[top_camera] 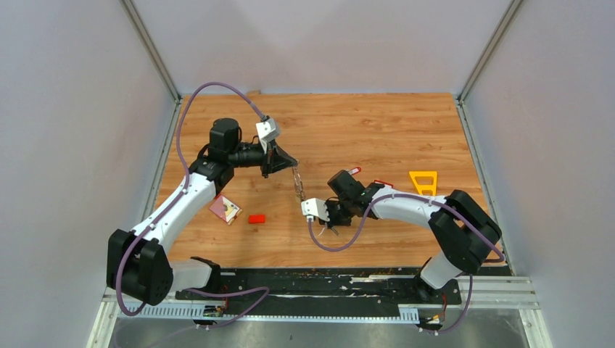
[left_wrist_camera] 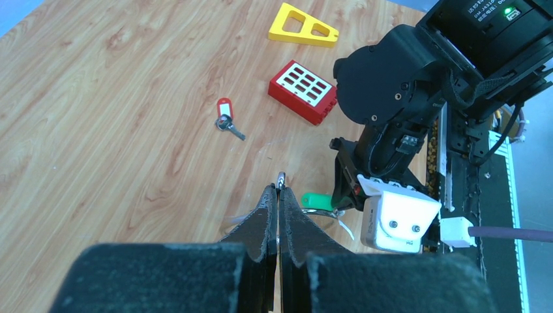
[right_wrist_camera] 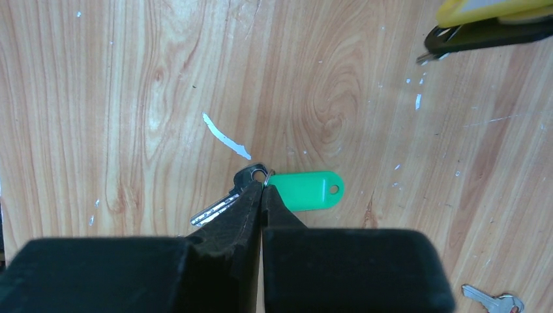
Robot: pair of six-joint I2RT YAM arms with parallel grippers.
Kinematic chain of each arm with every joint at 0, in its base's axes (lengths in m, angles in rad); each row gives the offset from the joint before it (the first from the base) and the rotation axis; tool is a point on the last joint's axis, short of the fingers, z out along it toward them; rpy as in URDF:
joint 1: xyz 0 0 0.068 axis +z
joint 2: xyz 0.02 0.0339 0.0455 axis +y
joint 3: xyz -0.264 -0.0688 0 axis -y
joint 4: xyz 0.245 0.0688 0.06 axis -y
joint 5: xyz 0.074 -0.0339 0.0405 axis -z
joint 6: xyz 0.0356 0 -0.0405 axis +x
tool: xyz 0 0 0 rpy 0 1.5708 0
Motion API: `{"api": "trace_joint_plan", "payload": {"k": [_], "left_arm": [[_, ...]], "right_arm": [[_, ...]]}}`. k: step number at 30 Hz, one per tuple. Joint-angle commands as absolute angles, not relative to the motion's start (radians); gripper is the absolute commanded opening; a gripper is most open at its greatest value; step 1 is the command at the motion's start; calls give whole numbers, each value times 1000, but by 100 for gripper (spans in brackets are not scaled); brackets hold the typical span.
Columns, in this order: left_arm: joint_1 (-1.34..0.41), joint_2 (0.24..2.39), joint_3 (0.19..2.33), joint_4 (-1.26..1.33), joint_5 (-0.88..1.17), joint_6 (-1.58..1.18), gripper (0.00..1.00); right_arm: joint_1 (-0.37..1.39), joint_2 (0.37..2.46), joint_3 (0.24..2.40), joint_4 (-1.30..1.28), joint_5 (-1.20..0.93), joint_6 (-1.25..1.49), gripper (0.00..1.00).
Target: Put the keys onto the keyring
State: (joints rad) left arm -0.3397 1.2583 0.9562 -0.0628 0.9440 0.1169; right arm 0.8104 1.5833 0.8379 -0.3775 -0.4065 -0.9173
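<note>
Partly hidden: key (right_wrist_camera: 218, 207) under right claw (right_wrist_camera: 262, 187).

small white print on arm housing (left_wrist_camera: 490, 12), illegible

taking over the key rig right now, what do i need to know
left gripper: shut on a thin metal piece, apparently the keyring, hanging from its tips.
right gripper: shut at the small link of the green-tagged key, which lies on the table.
Loose on the table: red-tagged key.
Done: yellow- and black-tagged keys on the ring.
To do: thread the green- and red-tagged keys.
</note>
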Motion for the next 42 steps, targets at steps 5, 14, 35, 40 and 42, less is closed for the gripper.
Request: {"api": "trace_joint_plan", "payload": {"k": [5, 14, 35, 40, 42], "left_arm": [[-336, 1229, 953, -13, 970, 115, 0], [-336, 1232, 953, -9, 974, 114, 0], [-386, 1244, 951, 26, 943, 49, 0], [-392, 1235, 955, 8, 921, 67, 0], [-391, 1231, 956, 5, 911, 78, 0]], "right_arm": [[813, 1516, 862, -364, -389, -923, 0], [774, 1456, 883, -421, -503, -944, 0], [652, 1278, 1068, -612, -796, -858, 0], [652, 1319, 1053, -659, -657, -920, 0], [653, 1335, 1035, -679, -586, -938, 0]]}}
